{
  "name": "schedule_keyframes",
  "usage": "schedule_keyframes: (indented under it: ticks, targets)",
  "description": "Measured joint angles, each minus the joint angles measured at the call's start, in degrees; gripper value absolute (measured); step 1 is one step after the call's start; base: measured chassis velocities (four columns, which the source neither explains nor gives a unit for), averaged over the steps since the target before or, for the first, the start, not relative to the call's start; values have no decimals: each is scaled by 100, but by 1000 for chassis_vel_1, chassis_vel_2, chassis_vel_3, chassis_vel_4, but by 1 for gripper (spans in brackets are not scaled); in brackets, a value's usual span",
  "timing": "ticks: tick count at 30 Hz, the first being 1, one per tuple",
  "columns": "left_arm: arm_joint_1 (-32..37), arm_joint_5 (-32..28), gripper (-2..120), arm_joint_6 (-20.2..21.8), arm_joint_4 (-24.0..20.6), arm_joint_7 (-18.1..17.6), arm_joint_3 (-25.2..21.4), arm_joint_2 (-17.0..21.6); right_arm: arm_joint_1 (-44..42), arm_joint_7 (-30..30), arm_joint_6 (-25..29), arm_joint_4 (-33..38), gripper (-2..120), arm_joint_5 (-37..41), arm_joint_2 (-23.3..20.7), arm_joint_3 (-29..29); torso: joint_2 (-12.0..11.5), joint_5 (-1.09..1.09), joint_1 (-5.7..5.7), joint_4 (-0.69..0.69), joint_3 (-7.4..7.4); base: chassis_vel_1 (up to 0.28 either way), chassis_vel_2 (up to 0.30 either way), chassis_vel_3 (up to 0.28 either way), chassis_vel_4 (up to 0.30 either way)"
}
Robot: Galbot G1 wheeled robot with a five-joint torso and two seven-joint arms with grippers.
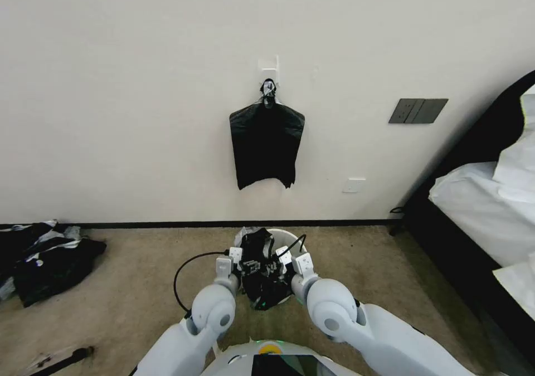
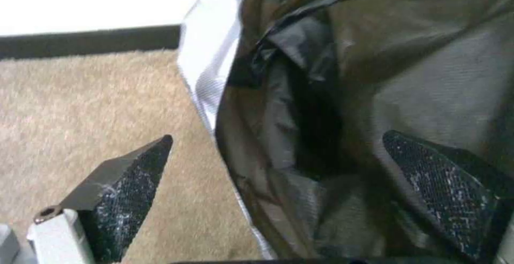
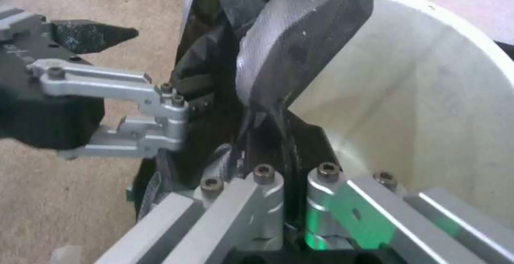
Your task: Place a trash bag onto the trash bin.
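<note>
Black glossy thin plastic trash bag [image 1: 262, 270] hangs bunched over the near-left rim of the small round cream-white plastic trash bin [image 1: 287, 235], on beige carpet [image 1: 139, 270] by the wall. Right gripper [image 3: 278, 107]: jaws closed, pinching a fold of film at the rim, likely to anchor that edge. Left gripper [image 2: 278, 187]: jaws spread wide, straddling the bag, 1 pad outside over carpet, 1 against the film, gripping nothing; probably set to catch the opposite edge and stretch the mouth. Bag's long axis roughly vertical, mouth up. Bin upright, opening upward, mostly hidden by the bag and grippers. Flat bundle of black bags [image 1: 266, 145] hangs on a wall hook.
</note>
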Motion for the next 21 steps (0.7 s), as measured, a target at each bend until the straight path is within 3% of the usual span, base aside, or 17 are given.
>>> schedule_keyframes:
  ticks: [4,9,13,18,21]
  targets:
    - [-144,-463,99,119,146,-385,61,-54,-30,0,0,8,0,0,-7,40,0,0,0,1,0,0,0,0,0]
    - [-194,-666,99,141,235,-534,97,-124,-44,0,0,21,0,0,-16,57,0,0,0,0,0,0,0,0,0]
    - [-308,-1242,97,182,351,-937,161,-293,-69,0,0,29,0,0,-26,72,0,0,0,0,0,0,0,0,0]
    - [-378,-1484,95,183,431,-1121,163,-356,-82,1,0,33,0,1,-31,74,0,0,0,0,0,0,0,0,0]
    - [-450,-1732,88,183,540,-1263,150,-409,-99,1,0,34,0,0,-32,75,0,0,0,0,0,0,0,0,0]
